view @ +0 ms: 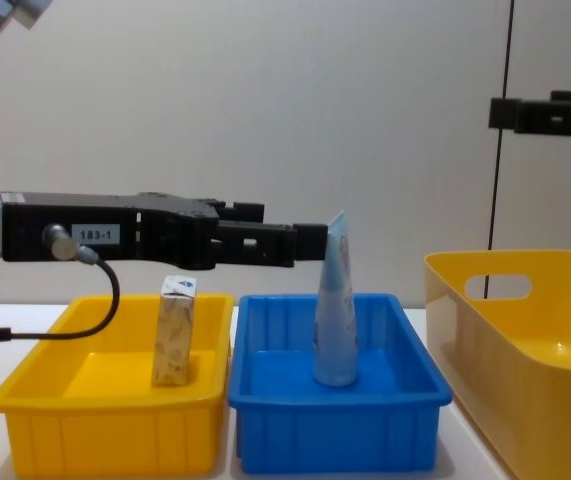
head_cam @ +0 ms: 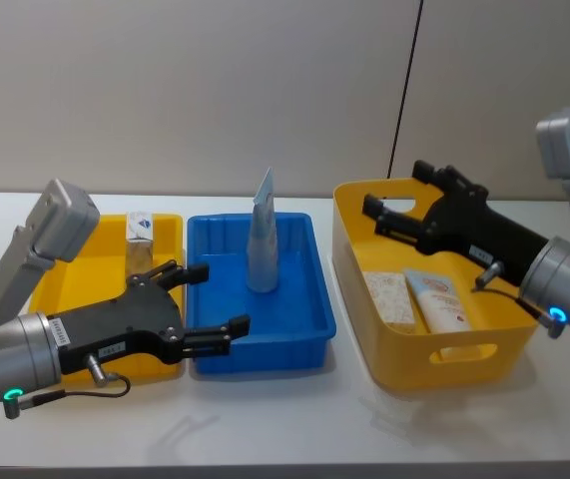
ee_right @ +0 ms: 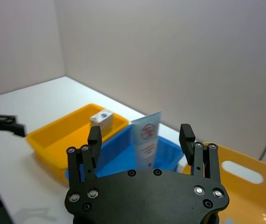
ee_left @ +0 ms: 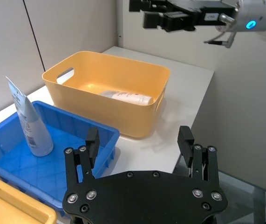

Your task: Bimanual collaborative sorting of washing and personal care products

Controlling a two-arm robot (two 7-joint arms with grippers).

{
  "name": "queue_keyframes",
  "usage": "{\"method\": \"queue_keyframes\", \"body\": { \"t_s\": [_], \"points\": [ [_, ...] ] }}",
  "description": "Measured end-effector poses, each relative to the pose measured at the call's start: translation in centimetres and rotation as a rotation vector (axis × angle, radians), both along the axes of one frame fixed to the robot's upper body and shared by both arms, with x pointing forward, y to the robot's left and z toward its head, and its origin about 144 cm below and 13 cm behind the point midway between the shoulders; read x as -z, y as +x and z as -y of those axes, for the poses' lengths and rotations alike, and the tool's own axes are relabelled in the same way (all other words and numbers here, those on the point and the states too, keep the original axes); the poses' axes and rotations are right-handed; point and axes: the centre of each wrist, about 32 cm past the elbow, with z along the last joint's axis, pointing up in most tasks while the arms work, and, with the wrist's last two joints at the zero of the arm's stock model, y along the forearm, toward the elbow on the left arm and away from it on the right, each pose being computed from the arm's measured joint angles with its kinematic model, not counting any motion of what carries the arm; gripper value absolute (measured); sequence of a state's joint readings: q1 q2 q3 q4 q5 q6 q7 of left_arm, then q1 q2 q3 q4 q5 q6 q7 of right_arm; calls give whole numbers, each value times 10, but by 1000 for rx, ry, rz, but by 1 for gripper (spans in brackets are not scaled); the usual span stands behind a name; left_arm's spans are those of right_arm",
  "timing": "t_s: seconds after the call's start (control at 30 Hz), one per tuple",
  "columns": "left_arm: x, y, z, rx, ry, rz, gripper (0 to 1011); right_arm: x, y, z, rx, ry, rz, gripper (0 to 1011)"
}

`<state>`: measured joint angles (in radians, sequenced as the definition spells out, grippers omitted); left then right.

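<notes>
A speckled beige carton [head_cam: 141, 239] [view: 174, 335] stands upright in the yellow tray [head_cam: 60, 289]. A light-blue tube [head_cam: 263, 244] [view: 336, 310] stands upright in the blue tray [head_cam: 309, 329]. In the deep yellow basket [head_cam: 444, 359], another carton [head_cam: 388, 297] and a whitish tube [head_cam: 440, 301] lie flat. My left gripper [head_cam: 220, 297] [ee_left: 139, 137] hangs open and empty over the blue tray's near left corner, short of the standing tube. My right gripper [head_cam: 394, 188] [ee_right: 141, 135] is open and empty above the basket's far rim.
The two trays and the basket stand in a row on a white table [head_cam: 294, 419]. A grey wall [head_cam: 215, 90] rises close behind them. Bare table lies in front of the containers.
</notes>
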<state>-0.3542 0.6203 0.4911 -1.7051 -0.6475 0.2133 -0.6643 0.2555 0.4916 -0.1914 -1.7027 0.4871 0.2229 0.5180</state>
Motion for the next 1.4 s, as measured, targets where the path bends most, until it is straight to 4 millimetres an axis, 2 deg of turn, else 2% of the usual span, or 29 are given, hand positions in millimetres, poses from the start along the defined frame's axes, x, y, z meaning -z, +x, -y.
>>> {"method": "queue_keyframes", "body": {
  "t_s": [0.57, 1.4],
  "points": [
    [0, 0, 0, 0, 0, 0, 1002, 12, -12, -3, -133, -4, -30, 1000],
    [0, 0, 0, 0, 0, 0, 1002, 15, -16, -4, -173, -6, -40, 1000]
  ]
}}
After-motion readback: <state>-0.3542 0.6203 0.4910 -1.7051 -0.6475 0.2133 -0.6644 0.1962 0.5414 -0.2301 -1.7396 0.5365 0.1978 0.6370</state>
